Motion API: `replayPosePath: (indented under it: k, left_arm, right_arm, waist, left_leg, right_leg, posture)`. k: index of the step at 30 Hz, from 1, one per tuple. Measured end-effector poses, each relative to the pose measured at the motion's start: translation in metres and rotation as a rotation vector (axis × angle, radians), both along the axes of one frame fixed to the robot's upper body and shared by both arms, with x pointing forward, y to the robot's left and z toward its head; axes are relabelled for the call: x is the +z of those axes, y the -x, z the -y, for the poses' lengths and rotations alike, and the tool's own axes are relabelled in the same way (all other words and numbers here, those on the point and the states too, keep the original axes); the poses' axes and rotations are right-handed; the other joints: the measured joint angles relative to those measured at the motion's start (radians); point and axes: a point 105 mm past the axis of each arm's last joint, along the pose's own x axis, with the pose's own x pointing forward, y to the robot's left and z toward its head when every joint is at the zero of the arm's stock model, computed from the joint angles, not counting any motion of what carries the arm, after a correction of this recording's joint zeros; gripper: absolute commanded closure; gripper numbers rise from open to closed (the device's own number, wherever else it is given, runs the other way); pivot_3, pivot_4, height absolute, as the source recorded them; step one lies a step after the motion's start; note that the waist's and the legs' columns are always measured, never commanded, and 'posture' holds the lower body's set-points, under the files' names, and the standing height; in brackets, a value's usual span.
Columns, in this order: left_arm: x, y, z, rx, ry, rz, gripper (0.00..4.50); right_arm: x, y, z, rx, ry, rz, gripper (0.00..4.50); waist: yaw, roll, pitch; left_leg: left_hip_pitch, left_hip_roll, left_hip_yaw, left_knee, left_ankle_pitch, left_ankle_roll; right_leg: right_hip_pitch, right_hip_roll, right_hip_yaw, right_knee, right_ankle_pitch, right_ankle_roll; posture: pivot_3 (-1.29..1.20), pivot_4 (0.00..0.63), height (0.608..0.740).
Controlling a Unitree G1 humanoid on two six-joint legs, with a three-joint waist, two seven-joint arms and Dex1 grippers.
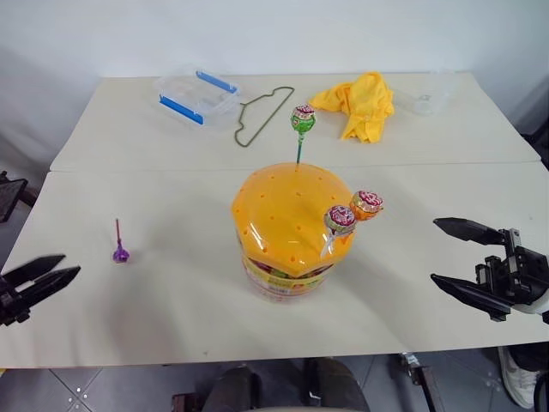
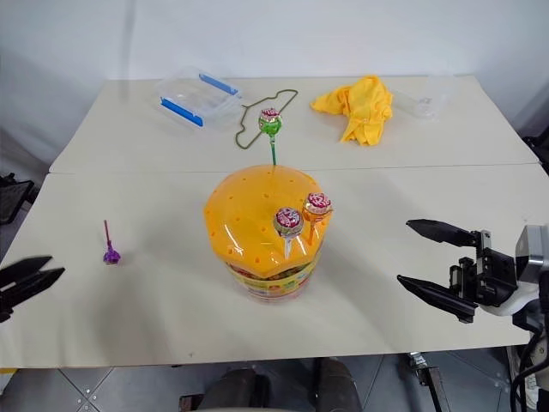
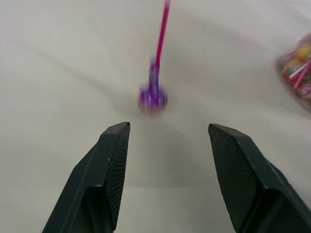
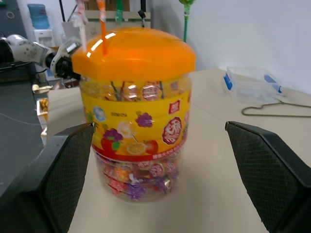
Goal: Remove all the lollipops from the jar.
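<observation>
The table [image 1: 171, 300] bears the jar [image 1: 292, 227] at its centre, with three lollipops [image 1: 340, 220] standing in its orange lid. The purple-stick lollipop [image 1: 120, 251] lies on the table left of the jar. The right gripper [image 1: 450, 253] is spread wide, empty; the left gripper [image 1: 51, 273], fingers parted, grasps nothing.

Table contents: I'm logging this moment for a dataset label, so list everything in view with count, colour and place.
jar: one, clear with orange domed lid and colourful label, table centre.
lollipops in lid: three; green stick at the far side of the lid, orange stick and whitish stick on its right side.
lollipop on table: one, purple stick, lying left of the jar.
box: one, clear with blue clips, far left.
hanger: one, grey-green wire, beside the box.
cloth: one, yellow, far right.
clear container: one, right of the cloth.
table: one, cream.
left gripper: black, open, near left edge.
right gripper: black, open, right of the jar.
</observation>
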Motion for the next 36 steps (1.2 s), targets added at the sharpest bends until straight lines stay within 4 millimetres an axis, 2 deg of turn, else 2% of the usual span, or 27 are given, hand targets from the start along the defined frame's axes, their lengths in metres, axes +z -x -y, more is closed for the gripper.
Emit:
replayPosePath:
  k: [2,5,11,12,15,19,23,25,31,34,36]
  left_arm:
    - [0.021,0.0,0.024,-0.125,0.037,0.115,1.78]
    - [0.045,0.001,0.06,-0.297,0.072,0.175,1.78]
    - [0.059,-0.001,0.108,-0.516,0.155,0.168,1.78]
    - [0.059,0.0,0.114,-0.545,0.156,0.161,1.44]
    - [0.056,-0.001,0.121,-0.577,0.161,0.141,0.68]
    - [0.06,0.002,0.125,-0.612,0.138,0.182,0.68]
    - [0.056,0.004,0.134,-0.655,0.149,0.185,0.68]
    - [0.054,0.007,0.142,-0.69,0.147,0.188,0.68]
    - [0.05,0.011,0.149,-0.723,0.157,0.204,0.68]
    - [0.047,0.012,0.148,-0.722,0.156,0.197,0.62]
    - [0.047,0.013,0.148,-0.728,0.154,0.213,0.62]
  right_arm:
    - [0.011,-0.003,-0.008,0.026,-0.035,0.023,0.0]
    - [0.027,-0.004,-0.023,0.083,-0.053,0.066,0.0]
    - [0.042,-0.012,-0.053,0.159,-0.085,0.034,0.0]
    - [0.041,-0.012,-0.058,0.178,-0.073,0.019,0.0]
    - [0.037,-0.013,-0.068,0.206,-0.059,-0.023,0.0]
    - [0.044,-0.013,-0.086,0.259,-0.019,-0.034,0.0]
    - [0.042,-0.016,-0.1,0.273,0.044,-0.056,0.0]
    - [0.044,-0.016,-0.104,0.28,0.058,-0.046,0.0]
    - [0.045,-0.016,-0.11,0.282,0.108,-0.021,0.0]
    - [0.046,-0.016,-0.11,0.285,0.114,-0.011,0.63]
    - [0.046,-0.014,-0.11,0.303,0.122,0.009,1.29]
  waist:
    - [-0.001,0.0,0.0]
    - [-0.003,0.0,0.0]
    - [-0.013,0.001,0.0]
    - [-0.014,0.001,0.0]
    - [-0.016,0.001,0.0]
    - [-0.015,0.001,0.001]
    - [-0.012,0.001,0.001]
    - [-0.013,0.001,0.001]
    - [-0.017,0.0,0.0]
    - [-0.016,0.0,0.0]
    - [-0.015,0.0,0.0]
  left_leg:
    - [0.0,0.0,0.0,0.001,0.0,0.0]
    - [0.0,0.0,0.0,0.001,0.001,0.002]
    - [0.0,0.0,0.0,0.0,0.002,0.003]
    - [0.0,0.0,0.0,0.0,0.002,0.003]
    - [0.0,0.0,0.0,0.0,0.002,0.003]
    - [-0.001,0.0,0.0,0.001,0.002,0.003]
    - [-0.001,0.0,0.0,0.002,0.002,0.003]
    - [-0.001,0.0,0.0,0.003,0.002,0.003]
    - [-0.001,0.001,0.0,0.003,0.002,0.003]
    - [-0.001,0.001,0.0,0.003,0.002,0.003]
    - [-0.001,0.001,0.0,0.003,0.002,0.003]
  right_leg:
    - [0.0,0.0,0.0,0.001,0.0,0.0]
    - [0.0,0.0,0.0,0.001,0.0,0.0]
    - [0.0,0.001,0.0,0.001,0.0,0.0]
    - [0.0,0.001,-0.001,0.001,0.0,0.0]
    - [0.0,0.002,-0.001,0.001,0.0,0.0]
    - [0.0,0.002,-0.001,0.0,0.0,0.0]
    - [0.0,0.002,-0.001,0.0,0.0,0.0]
    - [0.0,0.002,-0.001,0.0,0.0,0.0]
    - [0.0,0.003,-0.001,0.0,0.0,0.0]
    - [0.0,0.003,-0.002,0.0,0.0,0.0]
    - [0.0,0.003,-0.002,0.0,0.0,0.0]
  posture:
    - [0.0,0.15,0.74]
    - [0.0,0.15,0.74]
    - [0.0,0.15,0.74]
    - [0.0,0.15,0.74]
    - [0.0,0.15,0.74]
    - [0.0,0.15,0.74]
    - [0.0,0.15,0.74]
    - [0.0,0.15,0.74]
    - [0.0,0.15,0.74]
    - [0.0,0.15,0.74]
    - [0.0,0.15,0.74]
